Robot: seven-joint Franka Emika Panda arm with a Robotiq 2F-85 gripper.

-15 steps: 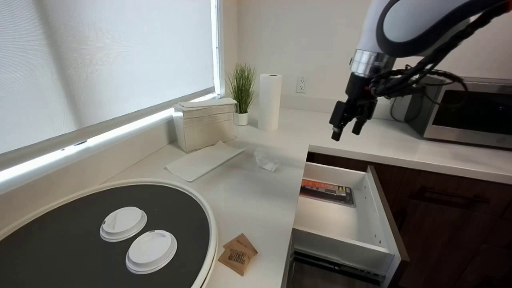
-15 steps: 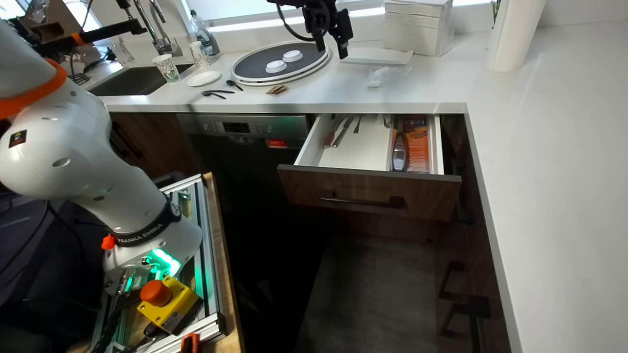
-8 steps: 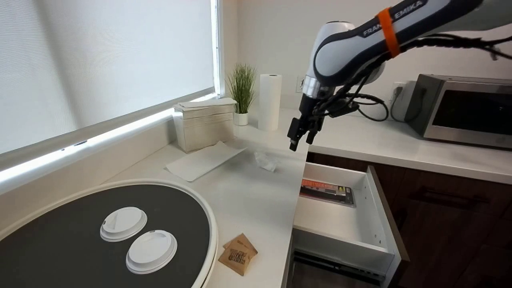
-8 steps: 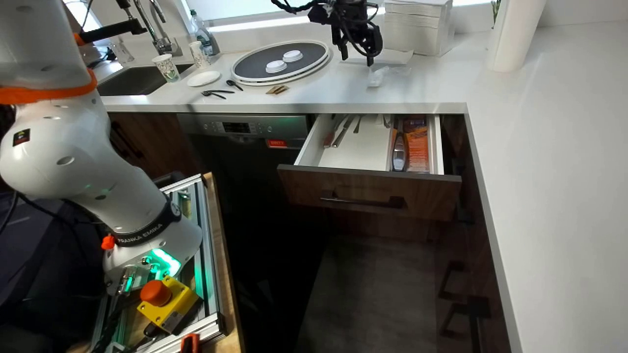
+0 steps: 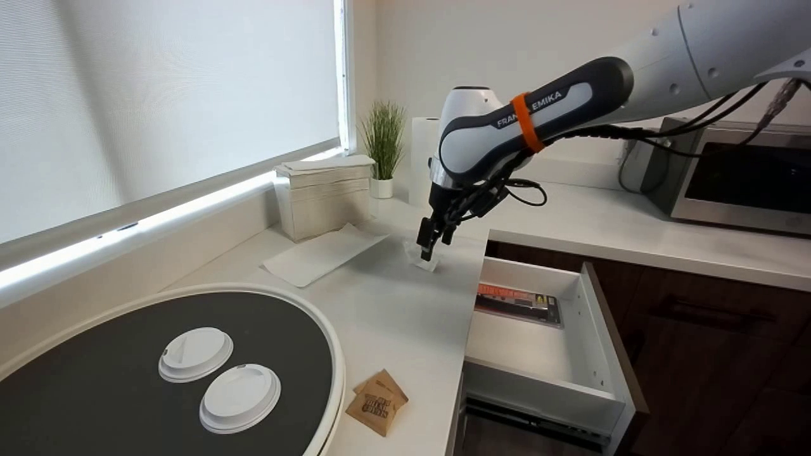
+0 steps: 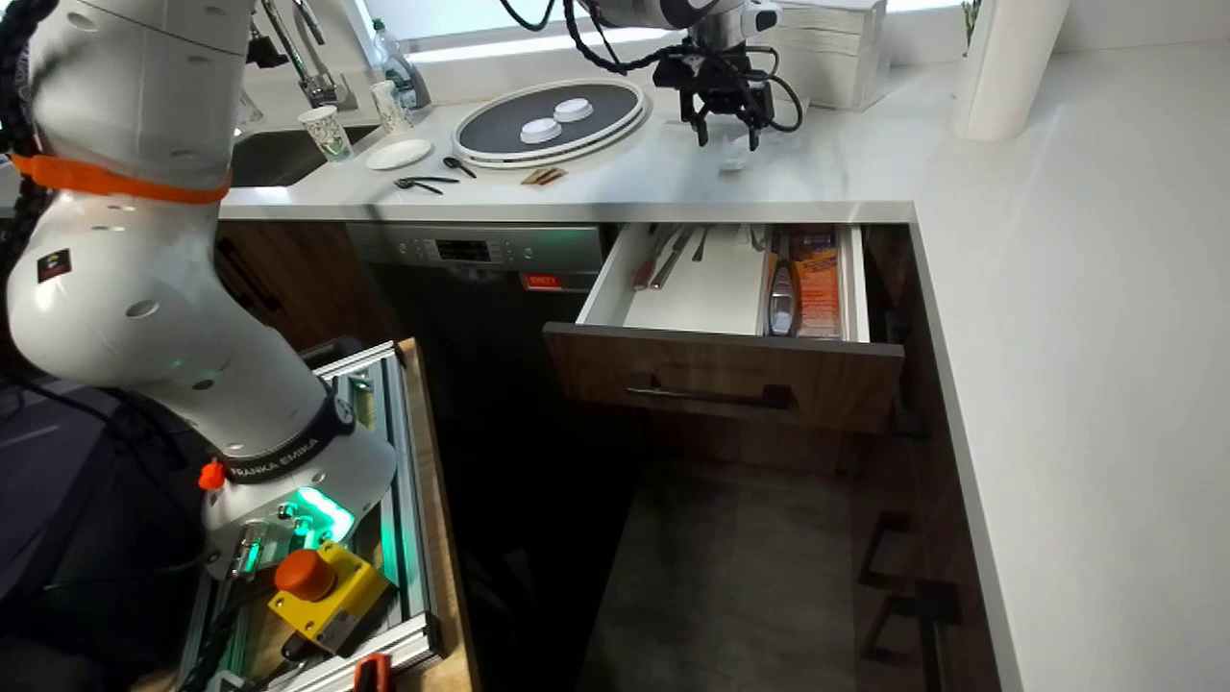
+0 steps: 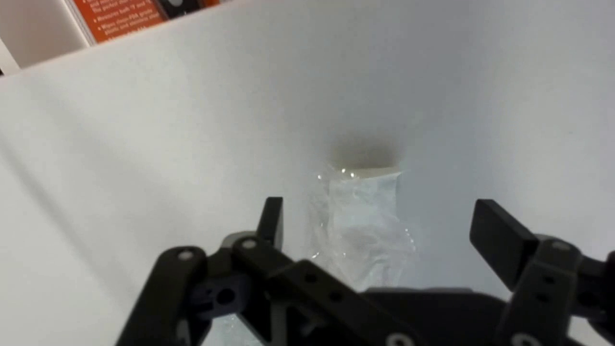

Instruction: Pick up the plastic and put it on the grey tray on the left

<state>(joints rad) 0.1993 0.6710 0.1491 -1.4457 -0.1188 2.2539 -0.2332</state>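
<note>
Between the two fingers (image 7: 503,242) of the gripper (image 7: 379,214), in the wrist view, the crumpled clear plastic (image 7: 362,221) lies on the white counter (image 7: 144,182), with a gap on either side; the fingers stand wide apart and hold nothing. The change is in the arm (image 5: 472,149): it has swung across and come lower, so the gripper now stands over the plastic. That probably means the reach is almost finished and the pick-up is the next step, though how far the fingers are above the counter is hard to tell. Such thin plastic may well slip or bunch, so the grip should be taken low. Just beside the plastic lies a flat paper sheet (image 5: 326,254), and behind it a stack of folded paper (image 5: 328,201). Farther off, to the left of the gripper in both exterior views, the round grey tray (image 5: 117,386) carries a white lid (image 5: 195,354) and a second lid (image 5: 239,399); the plastic is not yet on it, so the carrying and setting down seem wholly undone.
</note>
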